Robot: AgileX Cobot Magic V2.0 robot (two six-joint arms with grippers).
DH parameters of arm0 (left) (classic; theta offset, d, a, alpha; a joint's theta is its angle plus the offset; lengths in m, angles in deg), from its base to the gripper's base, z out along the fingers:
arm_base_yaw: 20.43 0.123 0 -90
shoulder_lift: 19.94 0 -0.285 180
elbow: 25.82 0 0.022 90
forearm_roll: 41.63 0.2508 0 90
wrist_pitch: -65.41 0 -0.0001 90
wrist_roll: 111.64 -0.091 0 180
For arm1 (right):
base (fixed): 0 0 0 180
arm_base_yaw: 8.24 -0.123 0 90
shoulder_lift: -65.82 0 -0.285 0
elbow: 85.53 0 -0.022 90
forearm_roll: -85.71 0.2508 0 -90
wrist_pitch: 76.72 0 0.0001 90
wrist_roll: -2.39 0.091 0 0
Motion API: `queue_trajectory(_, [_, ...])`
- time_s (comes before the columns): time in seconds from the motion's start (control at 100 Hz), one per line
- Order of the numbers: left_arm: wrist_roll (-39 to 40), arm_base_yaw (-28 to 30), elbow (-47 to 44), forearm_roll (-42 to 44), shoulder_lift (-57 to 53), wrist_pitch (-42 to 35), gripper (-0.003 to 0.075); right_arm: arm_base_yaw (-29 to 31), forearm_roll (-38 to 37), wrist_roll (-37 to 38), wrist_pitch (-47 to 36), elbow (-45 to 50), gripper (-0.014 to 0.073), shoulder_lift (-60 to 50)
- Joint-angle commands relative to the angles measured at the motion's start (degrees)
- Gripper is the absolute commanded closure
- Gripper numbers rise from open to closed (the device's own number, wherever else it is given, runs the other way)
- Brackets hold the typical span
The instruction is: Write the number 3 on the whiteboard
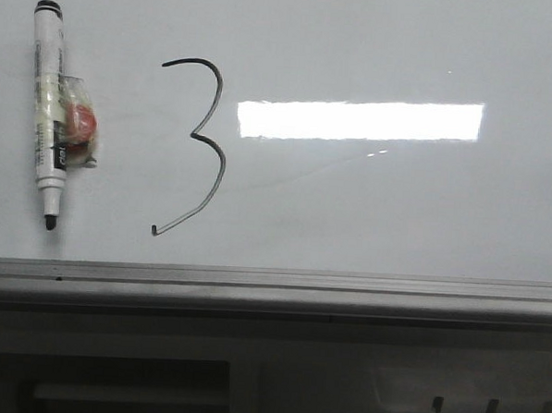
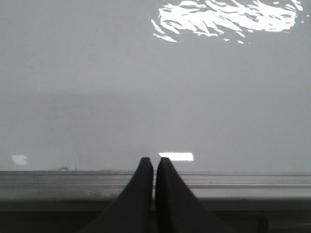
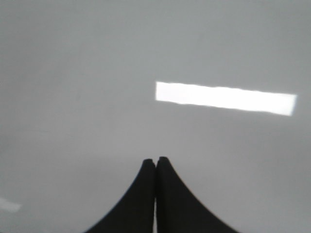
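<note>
The number 3 stands upright, tail slanting down-left.

Whiteboard is glossy pale grey-white w/ a bright white rectangular glare patch, and its bottom rail is dull grey metal w/ darker grey below. The 3 is a thin black line; the marker has a white barrel w/ black print, black cap end and black tip, plus clear tape around an orange-red blob at mid-barrel. Both grippers, left and right, have plain matte black fingers, seen against the same grey-white board in the wrist views.
</note>
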Motion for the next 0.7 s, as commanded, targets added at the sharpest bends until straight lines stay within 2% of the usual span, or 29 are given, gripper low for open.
queue_trajectory(0.0, [0.4,0.1,-0.7,-0.6,-1.4,-2.5,0.0741,5.0,-0.7,0.3,-4.7,1.3,0.0655,-0.3])
queue_trajectory(0.24, [0.4,0.1,-0.6,-0.6,-1.4,-2.5,0.0741,13.5,-0.7,1.5,11.7,1.7,0.0655,-9.7])
queue_trajectory(0.49, [0.4,0.1,-0.6,-0.6,-1.3,-2.5,0.0741,14.1,-0.6,1.6,26.0,1.7,0.0655,-9.3])
queue_trajectory(0.69, [0.4,0.1,-0.6,-0.6,-1.3,-2.5,0.0741,14.1,-0.6,1.6,25.9,1.7,0.0655,-9.3])
